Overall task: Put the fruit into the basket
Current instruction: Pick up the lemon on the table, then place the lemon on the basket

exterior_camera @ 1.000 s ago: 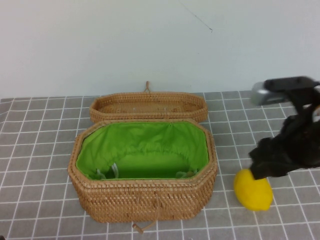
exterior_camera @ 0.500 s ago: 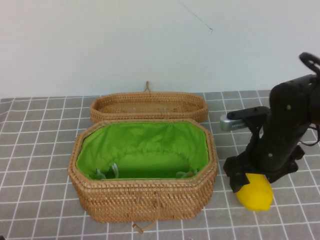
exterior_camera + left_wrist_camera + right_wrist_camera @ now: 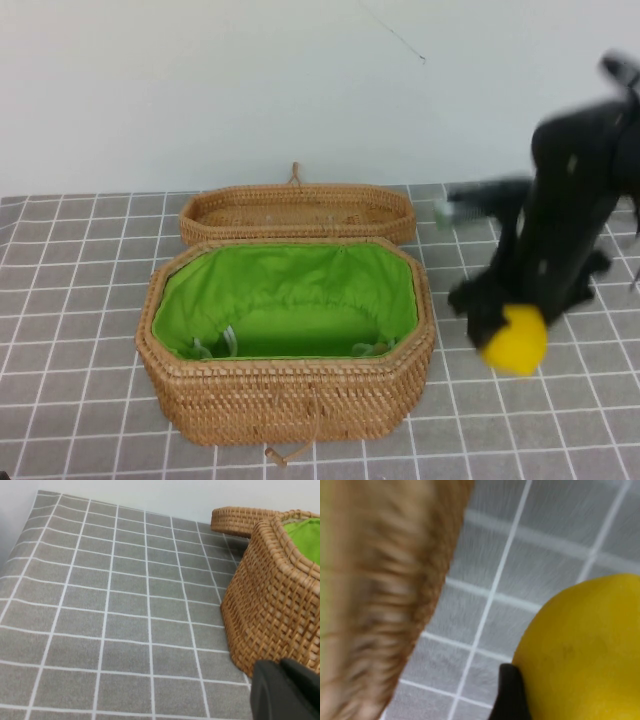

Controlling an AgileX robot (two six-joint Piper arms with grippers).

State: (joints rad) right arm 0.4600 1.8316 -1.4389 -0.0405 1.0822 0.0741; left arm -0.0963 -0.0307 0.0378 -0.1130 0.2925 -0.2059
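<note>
The yellow lemon [image 3: 516, 340] is held in my right gripper [image 3: 505, 325], lifted off the grid mat just right of the basket [image 3: 285, 395]. The right wrist view shows the lemon [image 3: 580, 645] pressed against a black finger [image 3: 509, 695], with the wicker wall [image 3: 385, 595] close beside it. The basket is deep tan wicker with green lining [image 3: 285, 290], open and empty. My left gripper [image 3: 287, 690] is parked low by the basket's left end [image 3: 275, 595], its fingers together with nothing between them.
The shallow woven lid [image 3: 297, 212] lies behind the basket against the white wall. It also shows in the left wrist view [image 3: 240, 520]. Grey grid mat [image 3: 80, 290] lies bare to the basket's left and at the front right.
My right arm closed on the lemon and has lifted it off the mat, moving up and slightly toward the basket. The left arm and the basket have not moved.
</note>
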